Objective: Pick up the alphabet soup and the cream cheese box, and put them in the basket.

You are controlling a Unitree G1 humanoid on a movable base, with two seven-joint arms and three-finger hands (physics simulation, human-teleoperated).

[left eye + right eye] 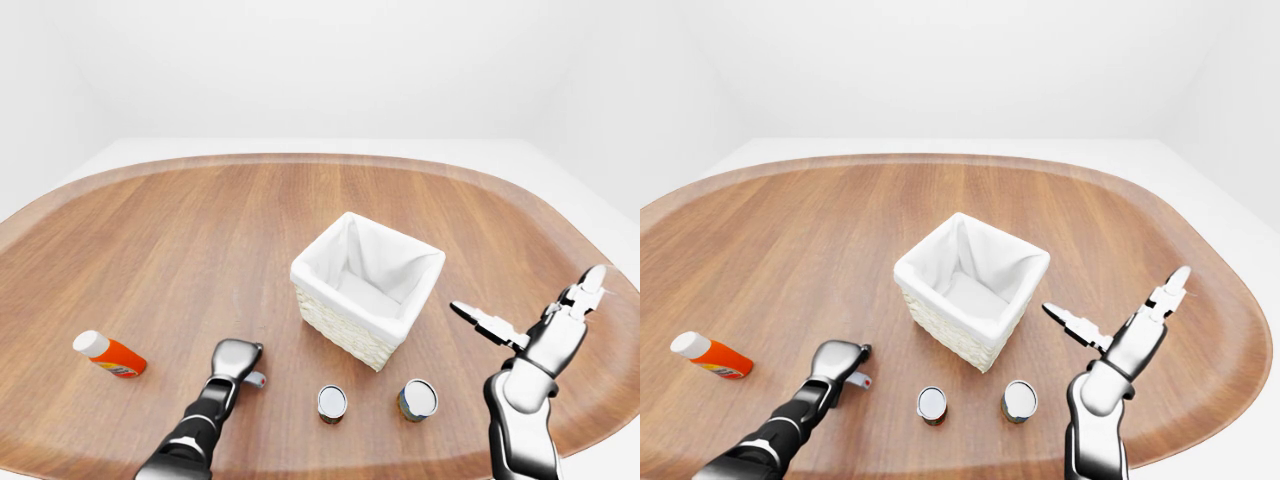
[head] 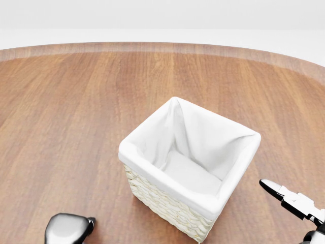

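Note:
A white cloth-lined wicker basket [image 1: 340, 325] stands in the middle of the round wooden table [image 1: 180, 240]; it is empty. Two small cans with silver lids stand below it in the left-eye view, one left [image 1: 332, 403] and one right [image 1: 417, 399]; I cannot tell which is the alphabet soup. A small pale box, likely the cream cheese, shows partly under my left hand. My left hand [image 1: 236, 358] is curled shut and empty, low on the table to the left of the cans. My right hand [image 1: 530, 310] is open with its fingers spread, raised to the right of the basket and above the right can.
An orange bottle with a white cap [image 1: 112, 354] lies on its side at the far left. The table's rim [image 1: 600, 400] curves close behind my right arm. The head view shows mostly the basket [image 2: 167, 201].

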